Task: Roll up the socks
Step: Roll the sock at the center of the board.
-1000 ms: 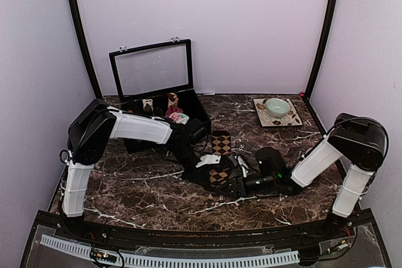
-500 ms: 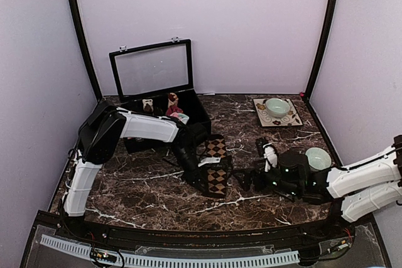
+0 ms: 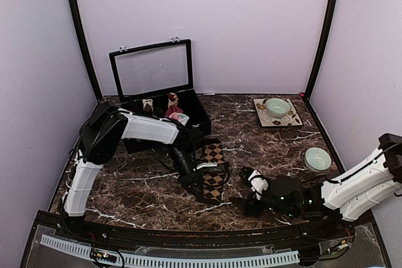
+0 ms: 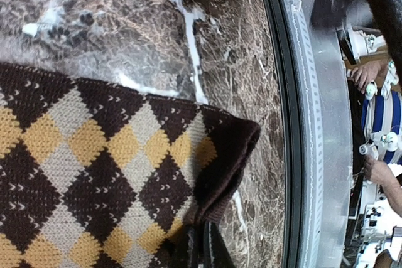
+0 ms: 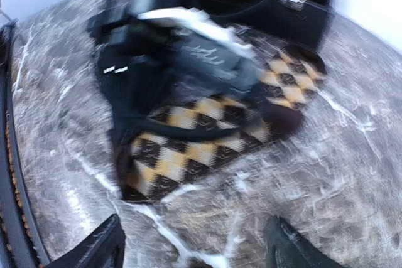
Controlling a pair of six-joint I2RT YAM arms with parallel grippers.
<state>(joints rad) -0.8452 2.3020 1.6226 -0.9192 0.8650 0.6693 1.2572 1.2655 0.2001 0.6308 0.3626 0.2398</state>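
Broadly, the dark marble surface (image 3: 144, 186) carried a black box (image 3: 195, 108) at its back left, lid raised. The left arm reached across the front of the box, and its claw (image 4: 202, 250) was closed on the edge of the brown checked sock (image 3: 215, 153). This sock lay flat on the surface just in front of the box's right corner, one dark cuffed end bunched where the fingers pinched it. The right arm came in low from the side far from the box. Its claw (image 5: 191, 252) stood open with nothing between the fingers, just beyond the sock on the side away from the box and not touching it. A patterned tile (image 3: 291, 119) sat well to the right of the box at the back, a pale green bowl (image 3: 277, 105) on it. The pink sock (image 3: 172, 106) lay bunched inside the box, its mint part showing. A second green bowl (image 3: 318, 157) stood far right of the box, nearer the front.
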